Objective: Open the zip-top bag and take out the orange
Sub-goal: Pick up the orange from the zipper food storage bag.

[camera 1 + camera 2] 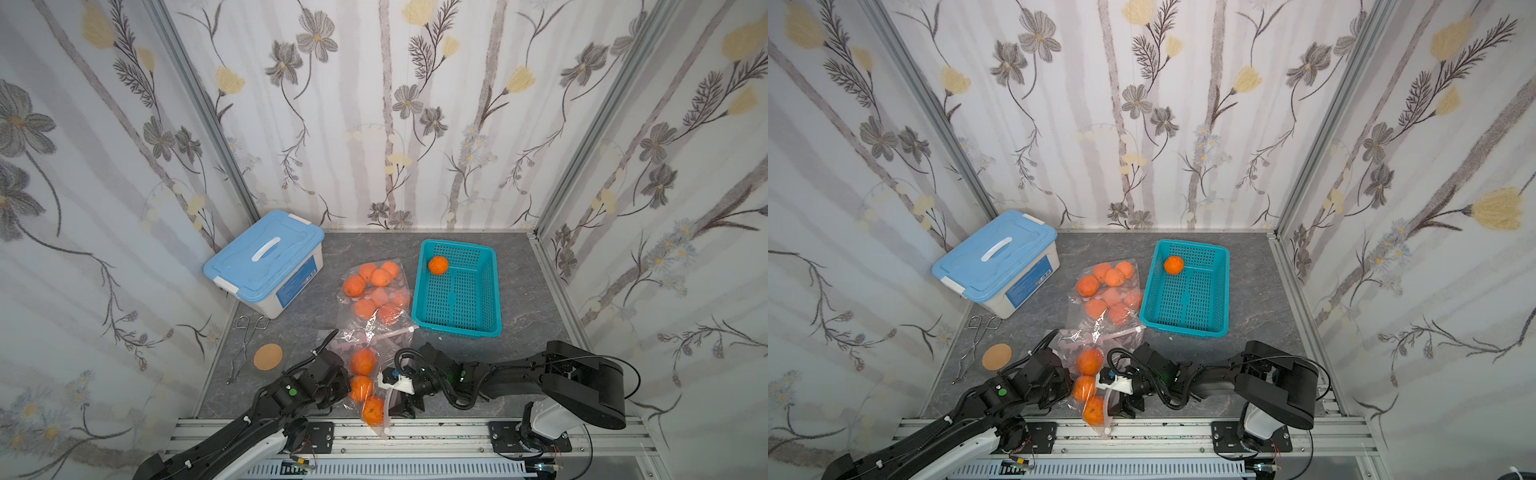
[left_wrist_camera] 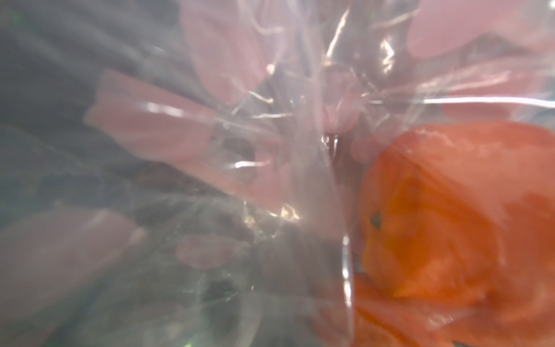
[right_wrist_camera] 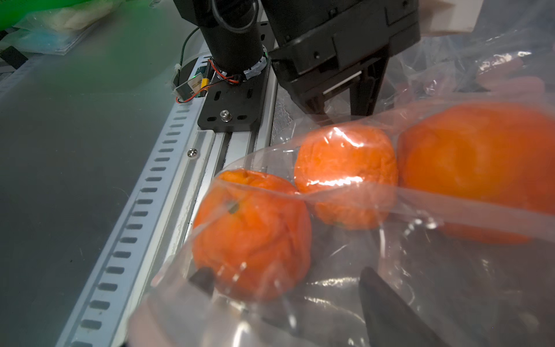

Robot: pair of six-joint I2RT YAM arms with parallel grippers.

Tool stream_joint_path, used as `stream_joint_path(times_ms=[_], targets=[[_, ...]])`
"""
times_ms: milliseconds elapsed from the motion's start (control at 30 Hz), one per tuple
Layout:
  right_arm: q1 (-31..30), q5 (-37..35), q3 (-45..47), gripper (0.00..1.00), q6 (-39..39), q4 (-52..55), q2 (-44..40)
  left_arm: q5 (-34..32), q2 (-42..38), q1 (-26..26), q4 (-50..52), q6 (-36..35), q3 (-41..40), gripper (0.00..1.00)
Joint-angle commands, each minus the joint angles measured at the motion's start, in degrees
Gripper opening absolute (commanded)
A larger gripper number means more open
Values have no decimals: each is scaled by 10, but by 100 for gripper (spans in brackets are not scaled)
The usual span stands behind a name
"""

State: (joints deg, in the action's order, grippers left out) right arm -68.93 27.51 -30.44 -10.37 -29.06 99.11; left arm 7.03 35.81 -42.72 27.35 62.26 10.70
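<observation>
A clear zip-top bag (image 1: 376, 376) lies at the table's front edge, its mouth end overhanging the rail. In both top views it holds three oranges in a row; the nearest orange (image 1: 372, 409) (image 3: 252, 237) sits at the mouth. My left gripper (image 1: 338, 384) (image 3: 342, 115) is shut on the bag's film beside the middle orange (image 3: 345, 177). The left wrist view is covered by plastic and shows one orange (image 2: 450, 225) and part of another. My right gripper (image 1: 405, 405) (image 3: 288, 288) is open, wide apart, at the bag's mouth. Its fingers (image 3: 387, 306) lie under film, just short of the nearest orange.
A second bag (image 1: 376, 291) with several oranges lies mid-table. Right of it stands a teal basket (image 1: 457, 330) holding one orange (image 1: 438, 264). A blue-lidded box (image 1: 264, 259) is at the back left, with tongs (image 1: 245, 345) and a cork coaster (image 1: 268, 356) in front. The metal rail (image 1: 436, 432) borders the front.
</observation>
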Motion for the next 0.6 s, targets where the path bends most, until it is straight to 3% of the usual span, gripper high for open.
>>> stream_joint_path(times_ms=[0, 233, 567], targets=[[-17, -11, -17, 79, -11, -26, 15, -5, -7, -1, 16, 19, -13, 0], [-34, -28, -50, 78, 8, -28, 52, -10, -21, -1, 13, 26, -17, 0], [-19, -44, -61, 55, 22, -22, 65, -17, -16, -1, -49, 56, -32, 0]])
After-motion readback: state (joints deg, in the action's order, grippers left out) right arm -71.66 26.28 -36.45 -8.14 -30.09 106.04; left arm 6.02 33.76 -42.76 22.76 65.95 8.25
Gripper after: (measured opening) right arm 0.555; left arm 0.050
